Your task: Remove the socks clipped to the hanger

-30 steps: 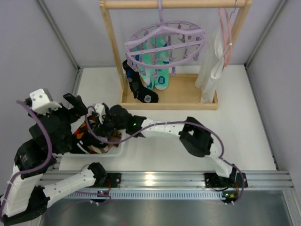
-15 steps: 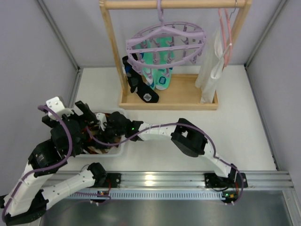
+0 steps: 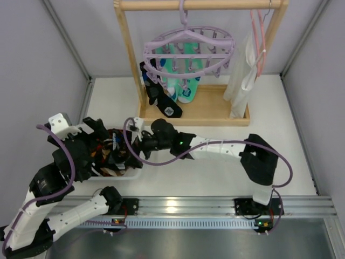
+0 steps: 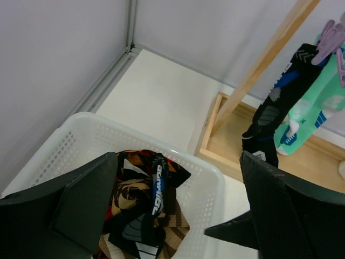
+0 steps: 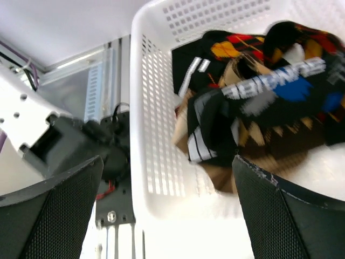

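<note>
The lavender hanger [image 3: 188, 49] hangs from the wooden rack's top bar. Teal-and-white socks [image 3: 183, 82] [image 4: 318, 110] and a dark navy sock [image 3: 157, 99] [image 4: 277, 105] hang from its clips. More socks, brown argyle, striped and dark [image 3: 110, 154] [image 4: 143, 202] [image 5: 259, 108], lie piled in the white basket [image 3: 129, 174] [image 5: 141, 113]. My right gripper [image 3: 133, 144] [image 5: 167, 216] hovers open over the basket's right side, holding nothing. My left gripper [image 3: 96, 141] [image 4: 178, 216] is open above the basket's left side, also holding nothing.
The wooden rack [image 3: 132, 65] stands on its tray base [image 3: 215, 110] at the back. A thin pink hanger [image 3: 261, 38] with a long white cloth [image 3: 242, 75] hangs at its right end. Grey walls close in on both sides.
My right gripper has gone from shut to open over the basket and drawn back to the right. My left arm has come down a little over the basket's left side.
</note>
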{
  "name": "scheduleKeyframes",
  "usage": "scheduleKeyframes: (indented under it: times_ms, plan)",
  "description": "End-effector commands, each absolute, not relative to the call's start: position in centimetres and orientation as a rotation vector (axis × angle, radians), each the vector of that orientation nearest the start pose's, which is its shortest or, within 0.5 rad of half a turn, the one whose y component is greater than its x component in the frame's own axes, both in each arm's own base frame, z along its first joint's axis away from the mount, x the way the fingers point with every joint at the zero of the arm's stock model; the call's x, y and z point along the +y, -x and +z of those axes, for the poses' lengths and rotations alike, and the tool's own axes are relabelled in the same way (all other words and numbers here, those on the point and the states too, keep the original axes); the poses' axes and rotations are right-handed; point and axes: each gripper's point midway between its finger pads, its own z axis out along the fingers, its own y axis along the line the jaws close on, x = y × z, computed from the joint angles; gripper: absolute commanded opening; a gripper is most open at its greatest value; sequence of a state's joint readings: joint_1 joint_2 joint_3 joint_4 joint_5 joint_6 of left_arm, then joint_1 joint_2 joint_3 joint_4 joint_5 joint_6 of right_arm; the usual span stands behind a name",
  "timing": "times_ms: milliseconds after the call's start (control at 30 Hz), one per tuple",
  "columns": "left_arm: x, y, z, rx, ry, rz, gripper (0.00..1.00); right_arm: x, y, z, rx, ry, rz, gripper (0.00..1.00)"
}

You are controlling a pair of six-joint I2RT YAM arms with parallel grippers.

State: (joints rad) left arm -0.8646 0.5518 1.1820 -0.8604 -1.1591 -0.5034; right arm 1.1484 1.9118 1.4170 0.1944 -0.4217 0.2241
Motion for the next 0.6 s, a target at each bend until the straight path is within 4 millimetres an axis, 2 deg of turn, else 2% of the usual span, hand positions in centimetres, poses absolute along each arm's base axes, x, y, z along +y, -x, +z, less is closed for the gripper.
scheduleKeyframes:
  times_ms: [0,33,67,100,133,167,200,233,267,300,333,367,400,433,467,500,533,567]
  plan:
    - [-0.7,-19.3,37.7,1.615,0.419,-0.093,0.99,51.2,-17.2,24.9,1.531,1.090,1.280,0.99]
    - [-1.1,-19.4,37.8,1.617,0.409,-0.108,0.99,50.3,-17.6,25.1,1.525,1.061,1.271,0.99]
    - [-1.7,-19.7,37.9,1.616,0.403,-0.134,0.99,48.3,-17.9,24.9,1.542,1.034,1.250,0.99]
    - [-2.9,-19.9,37.8,1.631,0.370,-0.180,0.99,47.2,-18.1,24.8,1.550,1.015,1.233,0.99]
    - [-4.2,-20.3,37.4,1.649,0.348,-0.224,0.99,45.9,-19.2,24.7,1.561,0.972,1.194,1.00]
    - [-5.9,-20.9,37.7,1.643,0.330,-0.288,0.98,43.9,-18.8,24.3,1.575,0.953,1.173,1.00]
    - [-8.1,-21.1,37.2,1.670,0.260,-0.358,0.98,42.8,-19.1,24.1,1.584,0.929,1.151,0.99]
    - [-9.2,-21.6,36.4,1.688,0.236,-0.377,0.99,41.6,-19.7,23.8,1.600,0.899,1.106,0.99]
    - [-10.4,-22.0,36.1,1.693,0.218,-0.399,0.99,39.4,-20.1,23.3,1.629,0.869,1.062,0.99]
    - [-12.3,-23.1,36.2,1.681,0.176,-0.421,0.98,38.1,-20.4,23.0,1.647,0.846,1.026,0.99]
    - [-14.0,-23.7,35.5,1.690,0.122,-0.443,0.98,36.6,-21.1,22.8,1.667,0.794,0.966,0.99]
    - [-15.1,-24.4,35.2,1.688,0.090,-0.442,0.99,34.3,-21.3,23.2,1.660,0.749,0.931,0.99]
    - [-15.9,-25.1,35.0,1.682,0.060,-0.431,0.99,32.8,-21.3,22.7,1.686,0.730,0.897,0.99]
    - [-17.5,-26.5,34.8,1.670,0.004,-0.412,0.98,31.3,-21.7,22.9,1.688,0.684,0.855,0.99]
    - [-18.1,-27.2,34.1,1.674,-0.022,-0.400,0.99,29.2,-21.3,23.8,1.658,0.636,0.843,0.99]
    - [-18.2,-28.3,33.7,1.665,-0.047,-0.373,0.98,28.2,-20.9,23.6,1.664,0.623,0.831,0.99]
    - [-20.6,-29.3,33.6,1.641,-0.125,-0.469,0.99,27.4,-20.5,23.7,1.654,0.617,0.832,0.99]
    - [-19.3,-31.2,31.9,1.660,-0.114,-0.448,0.98,26.3,-19.6,24.7,1.613,0.607,0.847,1.00]
